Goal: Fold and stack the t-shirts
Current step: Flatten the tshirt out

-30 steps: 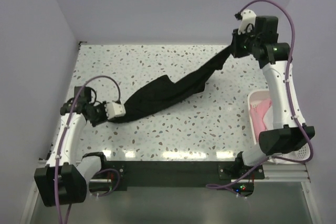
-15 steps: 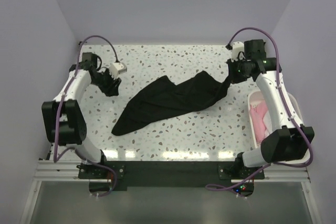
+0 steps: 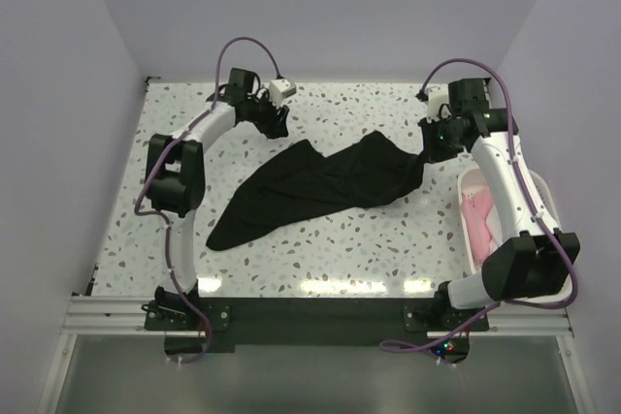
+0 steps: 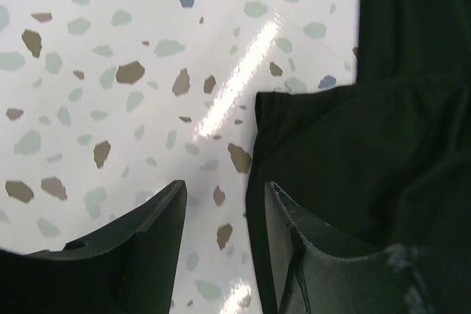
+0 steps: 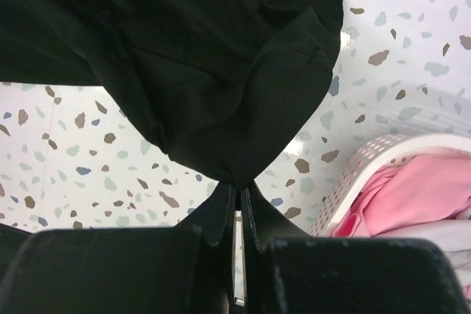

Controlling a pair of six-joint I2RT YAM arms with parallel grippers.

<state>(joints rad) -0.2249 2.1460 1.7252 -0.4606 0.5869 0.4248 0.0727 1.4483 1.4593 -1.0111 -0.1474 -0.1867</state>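
Pale lilac walls (image 3: pixel 320 7) enclose a glossy terrazzo table (image 3: pixel 388 230).

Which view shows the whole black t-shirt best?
Top external: the black t-shirt shows end to end, stretched across the table. Right wrist shows only the end pinched in the right gripper; left wrist, only an edge by the open left gripper.

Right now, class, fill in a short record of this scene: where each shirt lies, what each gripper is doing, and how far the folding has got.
black t-shirt: bunched, lying diagonally on the table, not folded
pink t-shirt: inside the white basket at the table's right edge
left gripper: open, holding nothing, over the black t-shirt's edge
right gripper: shut on a corner of the black t-shirt
stack: none on the table yet
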